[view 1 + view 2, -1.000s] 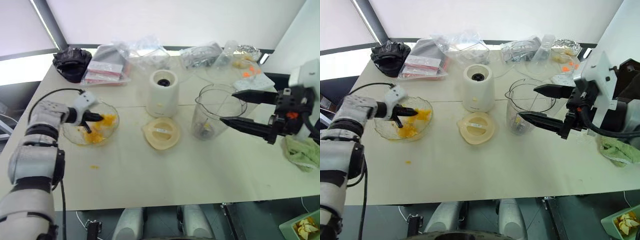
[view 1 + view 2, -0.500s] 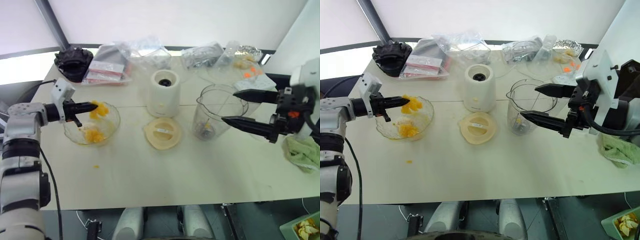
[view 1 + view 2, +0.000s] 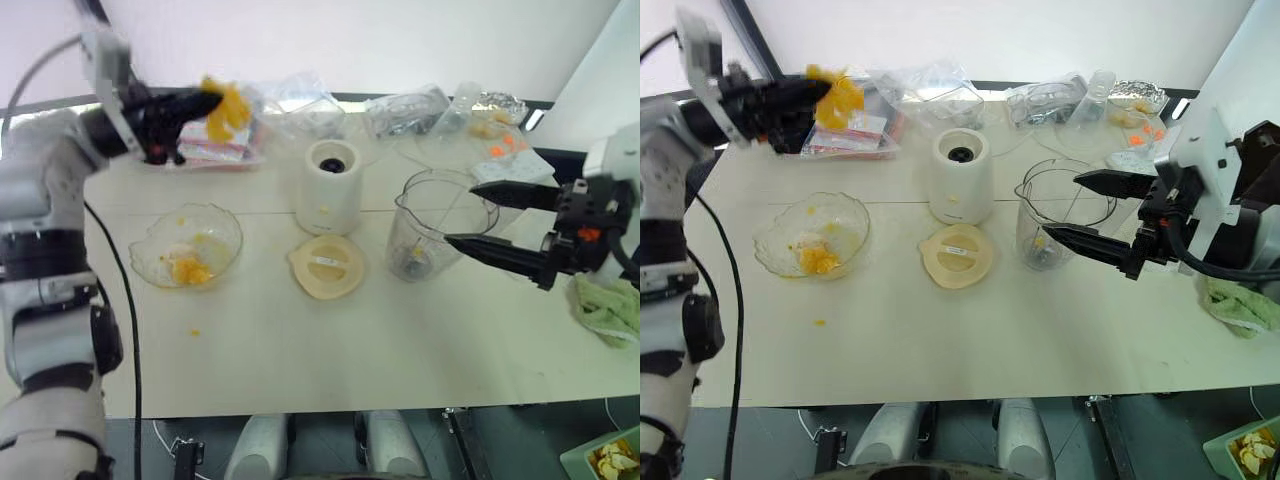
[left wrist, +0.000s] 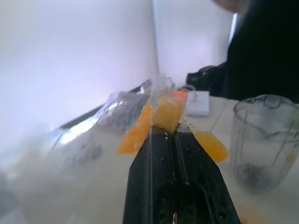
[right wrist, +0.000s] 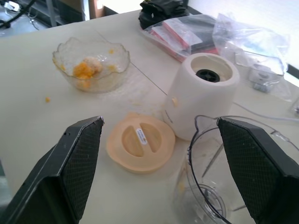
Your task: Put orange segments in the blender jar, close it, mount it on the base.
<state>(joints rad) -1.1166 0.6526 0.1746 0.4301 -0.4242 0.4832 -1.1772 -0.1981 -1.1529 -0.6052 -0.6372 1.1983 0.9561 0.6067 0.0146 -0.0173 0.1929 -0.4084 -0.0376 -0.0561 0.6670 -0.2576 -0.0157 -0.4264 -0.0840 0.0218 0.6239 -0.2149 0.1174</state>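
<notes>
We hold yellow-orange orange segments (image 3: pixel 226 108) pinched in the left end effector (image 3: pixel 205 101), high over the counter's far-left edge, to clear the tall clear plastic blender jar (image 3: pixel 432 236); right end effector (image 3: pixel 470 217) gapes wide beside it.

- Blender jar (image 3: pixel 428 232): clear plastic, glossy, w/ faint smears.
- Base (image 3: pixel 329 187): white plastic, smooth, semi-matt; dark socket on top.
- Lid (image 3: pixel 324 266): cream plastic, matt.
- Bowl (image 3: pixel 185 246): clear glass, wavy edge, shiny.
- Orange segments (image 4: pixel 164 113): wet, pulpy, glistening.
- Left gripper (image 4: pixel 164 130) fingers: black plastic, smooth, wet spots.
- Right gripper (image 5: pixel 159 154) pads: black, fine cross-hatch texture.
- Table (image 3: pixel 330 350): pale, matt, smooth.
- Towel (image 3: pixel 607 305): green cloth, nubby.
- Bags (image 3: pixel 300 100): clear crinkled plastic film.
</notes>
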